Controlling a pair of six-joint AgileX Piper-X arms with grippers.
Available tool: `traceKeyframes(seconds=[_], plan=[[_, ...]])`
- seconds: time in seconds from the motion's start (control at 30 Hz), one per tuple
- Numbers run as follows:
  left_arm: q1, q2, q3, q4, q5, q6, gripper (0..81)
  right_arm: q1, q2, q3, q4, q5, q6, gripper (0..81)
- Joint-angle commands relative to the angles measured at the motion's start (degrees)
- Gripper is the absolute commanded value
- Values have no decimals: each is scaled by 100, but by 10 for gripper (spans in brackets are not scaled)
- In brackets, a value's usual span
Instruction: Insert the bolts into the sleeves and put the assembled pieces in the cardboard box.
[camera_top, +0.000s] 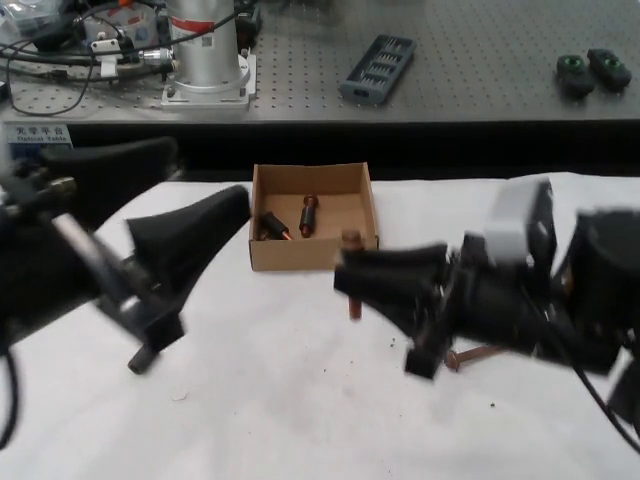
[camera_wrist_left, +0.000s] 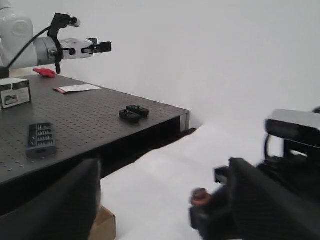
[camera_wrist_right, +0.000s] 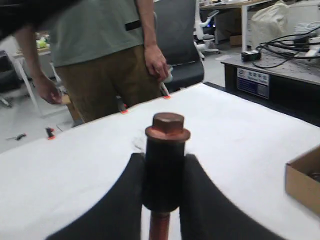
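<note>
My right gripper (camera_top: 350, 275) (camera_wrist_right: 162, 200) is shut on a black sleeve (camera_wrist_right: 164, 172) with a copper bolt (camera_wrist_right: 167, 125) through it. It holds the piece upright, just in front of the cardboard box (camera_top: 262, 250) and near its right corner. Two assembled pieces (camera_top: 308, 215) lie inside the box. My left gripper (camera_top: 210, 172) (camera_wrist_left: 165, 200) is open and empty, left of the box, with one finger (camera_wrist_left: 50, 210) beside the box corner (camera_wrist_left: 102, 225). A loose copper bolt (camera_top: 472, 355) lies on the cloth under the right arm.
White cloth (camera_top: 300, 400) covers the near table. Behind it stands a perforated metal bench (camera_top: 480, 90) with a grey bit holder (camera_top: 378, 65), a metal post base (camera_top: 205, 70), cables and two black parts (camera_top: 592, 72). The box edge (camera_wrist_right: 302, 180) is close to the right gripper.
</note>
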Motion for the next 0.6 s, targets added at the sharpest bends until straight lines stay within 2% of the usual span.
traceKeyframes(seconds=[0.0,0.13,0.3,0.43,0.57], plan=[[-43,-915,-46,1538,297,-223,521,-106,5,-604,942,46,-649,13],[-71,-1551,-26,2758,215,-458,488,-230,527,-1401,1311,59,-906,13],[-69,-1689,-26,4451,21,-390,440,-532,1833,-2744,1625,46,-286,13],[-69,-1660,-26,4999,-209,-390,434,-718,2728,-3967,2336,138,122,13],[-69,-1672,-26,5037,-196,-390,358,-804,3393,-5037,3474,606,130,13]])
